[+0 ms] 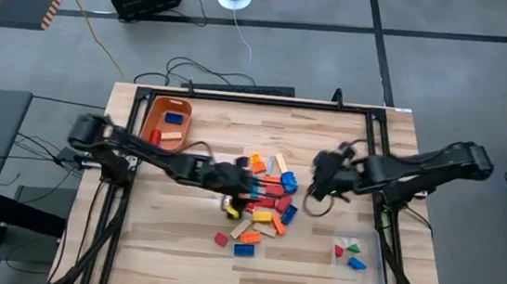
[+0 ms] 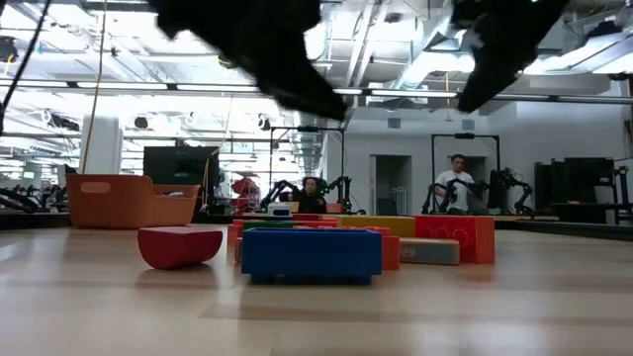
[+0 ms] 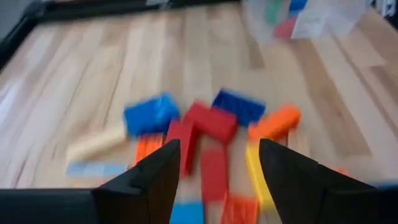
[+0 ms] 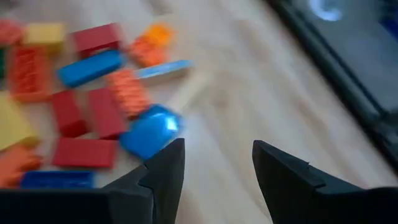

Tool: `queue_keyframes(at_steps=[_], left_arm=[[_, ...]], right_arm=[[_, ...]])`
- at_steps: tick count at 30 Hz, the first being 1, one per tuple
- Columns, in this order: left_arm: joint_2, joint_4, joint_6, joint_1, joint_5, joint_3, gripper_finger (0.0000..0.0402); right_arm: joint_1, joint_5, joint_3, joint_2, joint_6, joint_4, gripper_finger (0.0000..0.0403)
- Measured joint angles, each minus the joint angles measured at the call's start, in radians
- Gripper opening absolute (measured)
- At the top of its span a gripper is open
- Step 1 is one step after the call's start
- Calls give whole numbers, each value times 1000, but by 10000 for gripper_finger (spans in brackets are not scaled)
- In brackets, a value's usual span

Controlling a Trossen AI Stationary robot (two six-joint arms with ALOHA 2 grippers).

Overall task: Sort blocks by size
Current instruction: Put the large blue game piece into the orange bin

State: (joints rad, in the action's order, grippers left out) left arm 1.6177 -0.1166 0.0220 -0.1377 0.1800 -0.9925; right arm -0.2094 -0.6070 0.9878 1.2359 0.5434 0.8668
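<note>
1. Progress: sorting looks partly done, by my reading; most blocks point(image 1: 262, 199) lie loose in 1 cluster at the middle of the bench point(image 1: 170, 237), touching or just beside one another.
2. Orange bin point(image 1: 156, 109) at the far left of the bench holds about 3 blocks (1 blue, 1 red, 1 tan); exact count unclear.
3. Clear tray point(image 1: 366, 276) at the near right corner holds about 3 small pieces (red, green, blue).
4. Remaining: roughly 18 blocks on the bench, judged from the high view; red, blue, orange, yellow and tan seen; 2 or 3 strays (1 red, 1 blue, 1 tan) lie just off the near side of the cluster; overlap makes the count approximate.
5. Left gripper point(image 3: 214, 171): over the left side of the cluster; fingers parted, nothing between them; red and orange blocks show past the gap.
6. Right gripper point(image 4: 217, 168): just to the right of the cluster, above bare bench; fingers parted, empty; a blue block point(image 4: 149, 132) lies just beside 1 finger.
7. Totals: 2 arms, 1 bin, 1 tray, about 24 blocks.
</note>
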Motion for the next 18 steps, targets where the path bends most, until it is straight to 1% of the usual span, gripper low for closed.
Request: queue_keyframes(at_steps=[1, 4, 7, 12, 16, 18], left_arm=[[-37, -13, -23, -5, 21, 46, 212], [-147, -46, -81, -23, 90, 158, 212], [-225, -44, -122, -44, 135, 243, 212], [-323, -52, -162, -86, 200, 338, 212], [-356, -86, -171, -126, 286, 403, 212], [-359, -135, -177, -144, 323, 427, 212]], right_arm=[[6, 33, 0, 36, -25, -44, 225], [43, 175, 0, 132, -98, -177, 237], [83, 271, 0, 205, -158, -230, 249], [144, 331, 0, 298, -200, -243, 256], [179, 352, 0, 359, -205, -270, 256], [198, 352, 0, 380, -188, -274, 256]])
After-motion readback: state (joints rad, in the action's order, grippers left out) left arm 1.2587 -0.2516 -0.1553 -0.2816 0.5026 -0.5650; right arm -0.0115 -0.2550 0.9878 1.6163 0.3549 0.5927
